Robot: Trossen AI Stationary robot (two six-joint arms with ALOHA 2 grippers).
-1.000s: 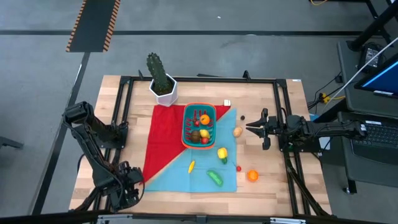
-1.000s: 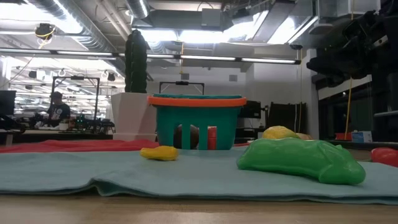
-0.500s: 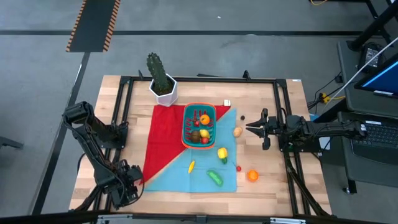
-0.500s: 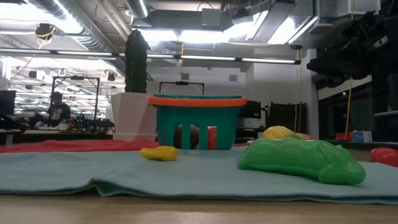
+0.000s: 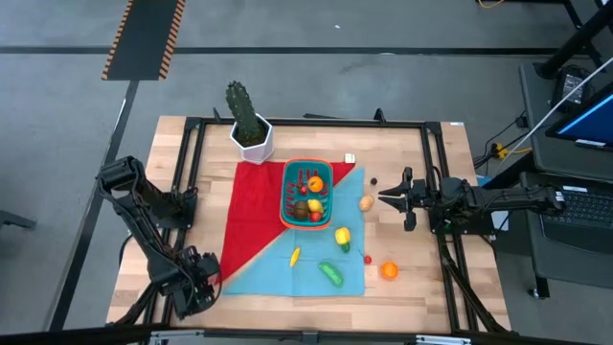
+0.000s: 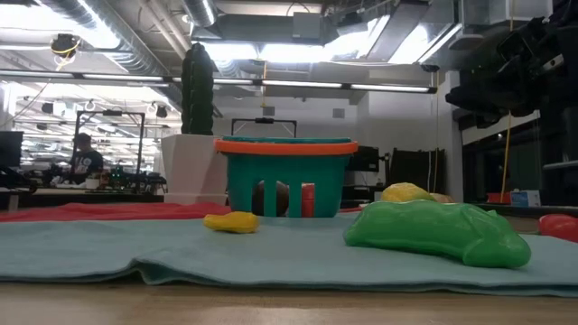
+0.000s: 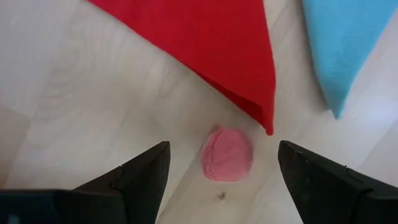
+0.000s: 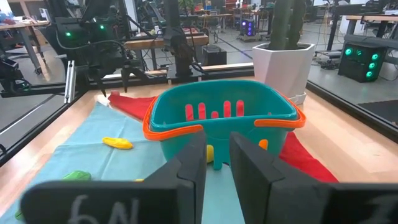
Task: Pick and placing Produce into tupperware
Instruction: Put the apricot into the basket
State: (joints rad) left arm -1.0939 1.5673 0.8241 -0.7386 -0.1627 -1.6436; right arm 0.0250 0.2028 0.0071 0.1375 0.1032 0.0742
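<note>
One pink piece (image 7: pixel 227 154), left-wrist-view only, between spread left jaws; right jaws slightly open.

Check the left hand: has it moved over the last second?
Yes, slightly. The left hand has crept down toward the table; its fingers are open around a pink piece.

the high view looks straight down on the whole table (image 5: pixel 192 153). the low view sits at cloth level; both share the tupperware (image 5: pixel 306 194).
</note>
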